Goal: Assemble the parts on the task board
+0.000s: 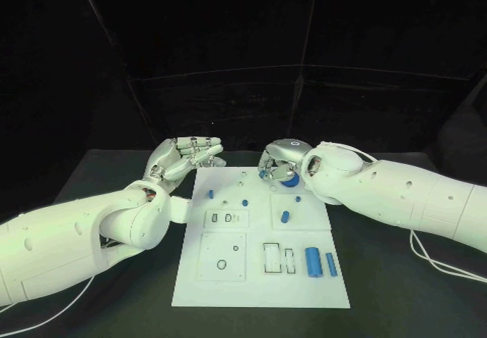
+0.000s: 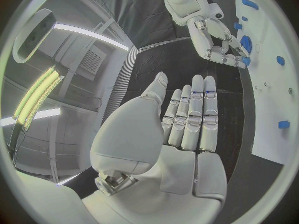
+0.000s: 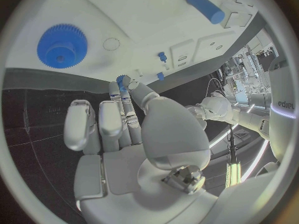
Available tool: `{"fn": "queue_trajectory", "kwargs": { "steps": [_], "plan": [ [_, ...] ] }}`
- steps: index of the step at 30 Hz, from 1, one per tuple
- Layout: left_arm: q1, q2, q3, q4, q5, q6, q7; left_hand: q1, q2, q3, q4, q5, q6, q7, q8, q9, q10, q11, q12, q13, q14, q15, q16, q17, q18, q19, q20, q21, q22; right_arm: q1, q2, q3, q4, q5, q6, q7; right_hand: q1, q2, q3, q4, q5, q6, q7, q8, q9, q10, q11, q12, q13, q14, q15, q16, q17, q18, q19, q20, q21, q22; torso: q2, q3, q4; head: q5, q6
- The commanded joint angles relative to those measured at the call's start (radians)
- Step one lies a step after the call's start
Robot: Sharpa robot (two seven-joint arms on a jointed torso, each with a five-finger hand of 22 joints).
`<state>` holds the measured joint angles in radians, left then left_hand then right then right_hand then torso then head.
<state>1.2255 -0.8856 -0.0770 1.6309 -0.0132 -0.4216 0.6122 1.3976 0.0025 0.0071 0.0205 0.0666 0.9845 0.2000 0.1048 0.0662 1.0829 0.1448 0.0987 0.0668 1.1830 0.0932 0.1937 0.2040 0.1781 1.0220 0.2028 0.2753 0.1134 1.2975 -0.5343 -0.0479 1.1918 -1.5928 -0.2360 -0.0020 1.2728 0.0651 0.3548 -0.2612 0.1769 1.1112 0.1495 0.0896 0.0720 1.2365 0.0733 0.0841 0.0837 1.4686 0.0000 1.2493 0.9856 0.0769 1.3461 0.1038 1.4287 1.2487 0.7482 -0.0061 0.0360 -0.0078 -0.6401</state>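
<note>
The white task board (image 1: 203,282) lies in the middle of the black table. My right hand (image 1: 279,165) hovers over the board's far edge and pinches a small blue gear (image 3: 122,79) between its thumb and a fingertip. A larger blue gear (image 3: 60,45) sits on the board just to the right of it, by the hand (image 1: 291,182). My left hand (image 1: 188,158) is raised beside the board's far left corner, its fingers (image 2: 196,114) straight, side by side and holding nothing. From the left wrist I also see the right hand (image 2: 218,40) with the blue gear at its fingertips.
Two blue cylinders (image 1: 314,262) (image 1: 331,263) lie at the board's near right, beside a rectangular slot (image 1: 272,258). A blue peg (image 1: 285,215) and small blue pieces (image 1: 211,193) (image 1: 245,203) stand mid-board. A black ring (image 1: 222,265) lies near left. Cables (image 1: 436,260) trail on the right.
</note>
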Motion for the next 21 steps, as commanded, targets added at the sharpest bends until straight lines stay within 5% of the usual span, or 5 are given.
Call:
{"fn": "queue_trajectory", "kwargs": {
  "steps": [1,21],
  "plan": [
    [0.002,0.003,0.001,-0.003,-0.005,0.013,0.003,0.001,0.006,-0.002,-0.007,-0.004,0.006,0.004,-0.007,-0.001,0.002,0.005,-0.004,-0.001,-0.002,0.003,-0.006,0.001,0.005,0.003,0.003,-0.006,-0.001,0.002,0.02,0.001,-0.023,0.007,-0.077,0.004,0.008,0.002,0.006,0.0,0.002,0.012,-0.004,0.001,0.011,0.004,-0.001,0.004,0.001,0.017,-0.008,0.004,0.0,-0.007,0.008,0.0,0.006,0.001,0.003,0.0,0.0031,0.004,0.004],
    [0.011,0.002,0.001,-0.003,-0.005,0.014,0.002,0.001,0.006,-0.002,-0.008,-0.004,0.006,0.004,-0.008,-0.001,0.002,0.005,-0.005,-0.001,-0.001,0.003,-0.007,0.002,0.005,0.003,0.003,-0.006,-0.001,0.003,0.146,0.001,-0.156,0.008,-0.04,0.003,0.004,-0.002,0.015,0.003,-0.003,0.013,-0.002,-0.002,0.011,0.004,0.001,0.0,0.0,0.017,-0.007,0.008,0.003,-0.008,0.011,0.0,0.01,0.008,0.015,-0.0047,0.0055,0.009,0.013]
  ]
}}
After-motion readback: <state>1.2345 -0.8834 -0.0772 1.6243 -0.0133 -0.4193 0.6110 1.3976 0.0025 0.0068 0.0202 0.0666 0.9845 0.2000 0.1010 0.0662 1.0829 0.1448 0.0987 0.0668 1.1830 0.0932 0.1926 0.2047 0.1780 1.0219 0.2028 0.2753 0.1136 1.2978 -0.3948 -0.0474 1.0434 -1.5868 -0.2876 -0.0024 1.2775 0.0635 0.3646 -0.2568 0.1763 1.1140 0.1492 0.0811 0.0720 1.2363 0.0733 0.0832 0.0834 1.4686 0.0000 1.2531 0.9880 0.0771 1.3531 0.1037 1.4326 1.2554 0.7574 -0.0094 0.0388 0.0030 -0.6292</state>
